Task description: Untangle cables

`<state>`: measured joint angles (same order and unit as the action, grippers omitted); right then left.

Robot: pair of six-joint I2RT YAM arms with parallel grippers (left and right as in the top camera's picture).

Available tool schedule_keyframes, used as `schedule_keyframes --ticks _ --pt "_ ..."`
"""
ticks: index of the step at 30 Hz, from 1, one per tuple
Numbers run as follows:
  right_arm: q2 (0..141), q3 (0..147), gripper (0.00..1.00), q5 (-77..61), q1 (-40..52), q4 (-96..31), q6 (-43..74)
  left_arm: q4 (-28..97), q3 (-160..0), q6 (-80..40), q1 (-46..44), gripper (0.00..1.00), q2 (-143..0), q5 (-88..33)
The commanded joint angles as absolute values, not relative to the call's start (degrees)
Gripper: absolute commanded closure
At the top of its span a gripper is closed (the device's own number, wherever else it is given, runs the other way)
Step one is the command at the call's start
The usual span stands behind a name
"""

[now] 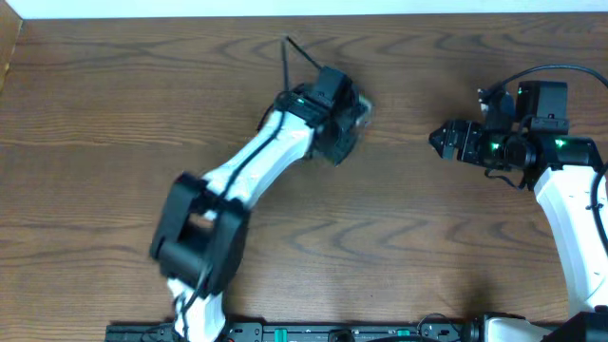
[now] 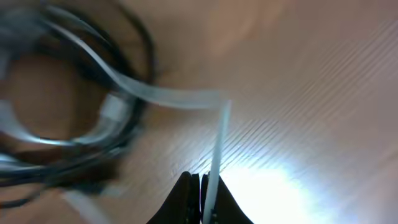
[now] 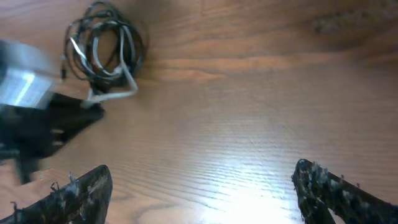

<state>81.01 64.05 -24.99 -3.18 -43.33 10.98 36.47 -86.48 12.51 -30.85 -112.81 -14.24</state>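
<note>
- The table [image 1: 95, 114] is grained in brown, wavy wood.
- Black cables [image 2: 148, 56] and a white cable [image 2: 168, 96] are seen at upper left, left wrist view.
- The left arm [image 1: 261, 152] is finished white, with black joints.

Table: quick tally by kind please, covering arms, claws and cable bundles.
Arms: 2, left arm and right arm
Claws: 2, left claw and right claw
Bundles: 1, tangled cables
Total: 5
</note>
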Motion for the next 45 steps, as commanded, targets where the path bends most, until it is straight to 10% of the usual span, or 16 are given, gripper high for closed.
schedule_keyframes --ticks 1,17,30,33,37,45 --pt "81.45 64.69 0.11 -30.76 -2.90 -41.52 10.02 34.13 -91.81 -2.39 -30.57 0.92 -95.79 -16.91" --pt "90.11 64.69 0.14 -32.53 2.26 -36.18 11.92 26.81 -91.81 -5.28 -29.65 0.93 -82.89 -13.67" --pt "97.71 64.69 0.18 -54.04 10.87 -20.23 -14.92 19.66 -91.85 -22.15 -23.14 0.93 -75.07 -29.54" --pt "99.26 64.71 0.41 -48.75 13.98 -14.20 -14.79 18.52 -91.85 -26.92 -21.80 0.93 -73.25 -36.36" --pt "98.72 64.84 0.99 -46.89 14.87 -7.94 -5.30 20.27 -91.85 -26.37 -19.40 0.93 -71.77 -38.06" --pt "83.57 66.74 0.99 -51.81 9.72 -4.05 14.39 29.89 -91.72 -24.91 -11.66 0.93 -75.68 -33.82"
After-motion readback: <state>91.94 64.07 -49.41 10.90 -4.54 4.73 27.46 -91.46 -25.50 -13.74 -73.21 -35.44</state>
